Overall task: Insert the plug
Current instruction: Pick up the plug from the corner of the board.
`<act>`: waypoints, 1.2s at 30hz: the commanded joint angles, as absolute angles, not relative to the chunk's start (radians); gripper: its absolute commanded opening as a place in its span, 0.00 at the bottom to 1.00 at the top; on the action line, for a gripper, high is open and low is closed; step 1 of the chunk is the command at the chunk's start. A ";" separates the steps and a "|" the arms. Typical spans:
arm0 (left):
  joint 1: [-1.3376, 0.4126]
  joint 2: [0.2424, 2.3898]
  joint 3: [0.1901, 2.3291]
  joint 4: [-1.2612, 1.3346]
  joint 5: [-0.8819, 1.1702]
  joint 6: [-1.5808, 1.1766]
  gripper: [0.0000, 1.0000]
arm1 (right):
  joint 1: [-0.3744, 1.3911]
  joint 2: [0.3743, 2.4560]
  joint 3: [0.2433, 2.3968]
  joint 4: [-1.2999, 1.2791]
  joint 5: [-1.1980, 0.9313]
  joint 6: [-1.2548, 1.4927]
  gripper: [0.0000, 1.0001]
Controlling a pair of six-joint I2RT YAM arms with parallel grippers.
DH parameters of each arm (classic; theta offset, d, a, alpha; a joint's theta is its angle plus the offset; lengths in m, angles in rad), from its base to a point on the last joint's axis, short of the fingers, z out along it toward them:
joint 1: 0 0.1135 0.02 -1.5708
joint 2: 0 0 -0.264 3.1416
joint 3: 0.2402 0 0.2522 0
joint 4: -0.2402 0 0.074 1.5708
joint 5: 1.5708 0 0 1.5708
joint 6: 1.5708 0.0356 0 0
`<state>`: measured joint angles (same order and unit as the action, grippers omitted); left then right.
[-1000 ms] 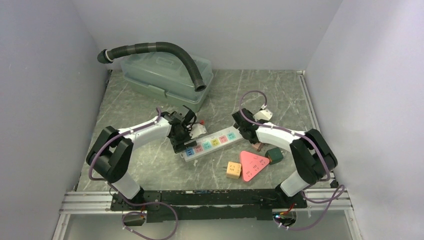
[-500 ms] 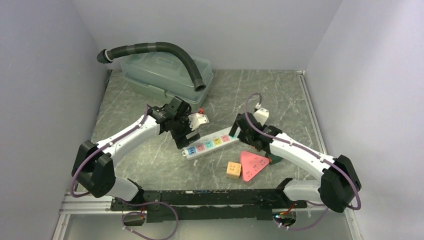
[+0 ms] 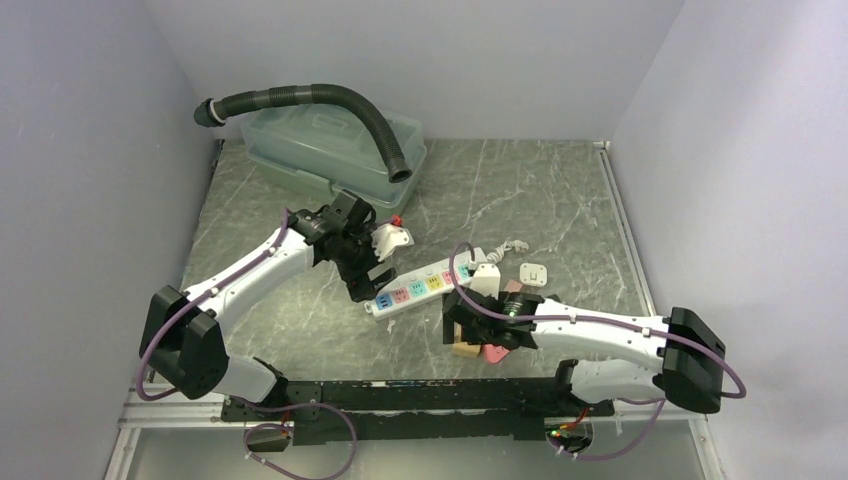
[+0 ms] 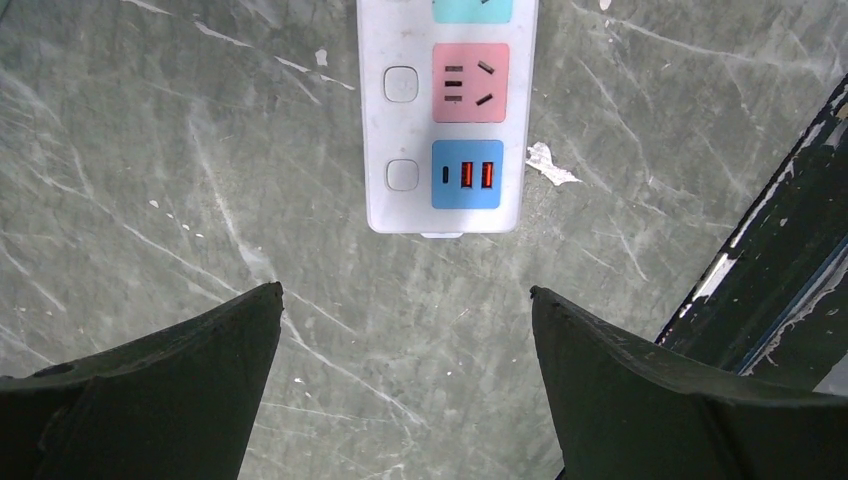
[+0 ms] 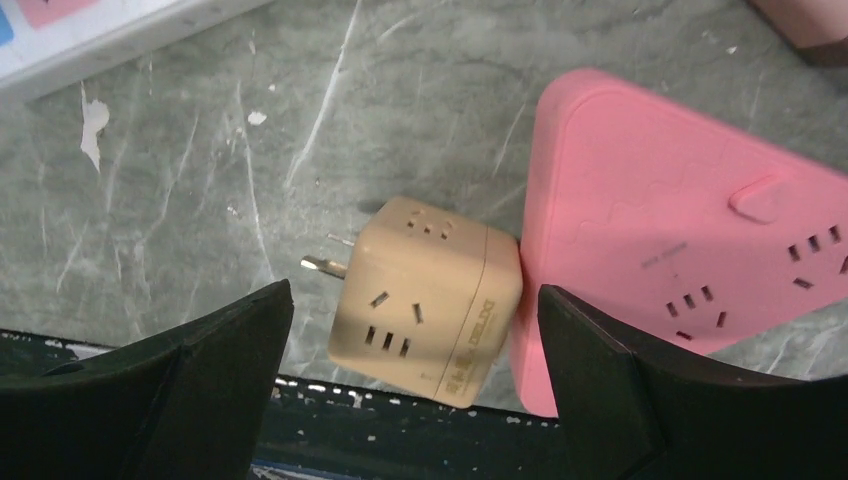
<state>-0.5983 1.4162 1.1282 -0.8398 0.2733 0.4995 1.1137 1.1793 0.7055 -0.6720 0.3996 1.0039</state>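
Right gripper [image 5: 412, 293] is spread wide and holds nothing. It straddles the tan cube plug with metal prongs [image 5: 425, 300], with a gap to each finger and no contact I can see. The tan cube plug lies at the near table edge, just beside the black base rail [image 5: 400, 440]. One side touches the pink triangular plastic socket block [image 5: 690, 250]. Tight spot: rail one way, pink block the other, and the prong side faces bare table.

Left gripper [image 4: 405, 291] is also wide and empty, hanging just short of the blue USB end of the white power strip with coloured sockets [image 4: 447, 110]. Bare table on both sides of that end.

Small white square plug [image 3: 533, 273] lies near the strip's far end.

Surface is a grey-green marbled table top [image 3: 540, 190], chipped white in spots. Back-left is a translucent grey-green lidded box [image 3: 330, 150] with a black corrugated hose [image 3: 340, 97] arched over it, well apart from the right arm. Pale lilac walls [image 3: 90, 150] close off three sides.
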 commanded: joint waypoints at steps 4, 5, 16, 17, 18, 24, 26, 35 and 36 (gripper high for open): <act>-0.595 1.402 1.174 -0.850 0.295 0.473 1.00 | 1.219 1.237 0.725 -0.698 0.430 1.116 0.86; -0.595 1.398 1.171 -0.853 0.295 0.474 1.00 | 1.228 1.256 0.735 -0.698 0.435 1.121 0.83; -0.595 1.307 1.156 -0.899 0.329 0.502 1.00 | 1.253 1.325 0.824 -0.697 0.493 1.075 0.60; -0.595 1.298 1.158 -0.916 0.330 0.512 1.00 | 1.253 1.327 0.834 -0.693 0.498 1.058 0.57; -0.595 1.290 1.161 -0.935 0.330 0.522 1.00 | 1.252 1.329 0.844 -0.685 0.500 1.039 0.54; -0.595 1.169 1.154 -0.972 0.371 0.602 1.00 | 1.253 1.300 0.886 -0.598 0.462 0.887 0.45; -0.595 1.099 1.113 -0.939 0.410 0.637 1.00 | 1.253 1.270 0.880 -0.552 0.443 0.845 0.43; -0.598 0.851 0.997 -0.835 0.649 0.797 1.00 | 1.239 1.128 0.918 -0.376 0.234 0.618 0.42; -0.598 0.839 0.997 -0.835 0.654 0.832 1.00 | 1.236 1.118 0.936 -0.380 0.211 0.597 0.41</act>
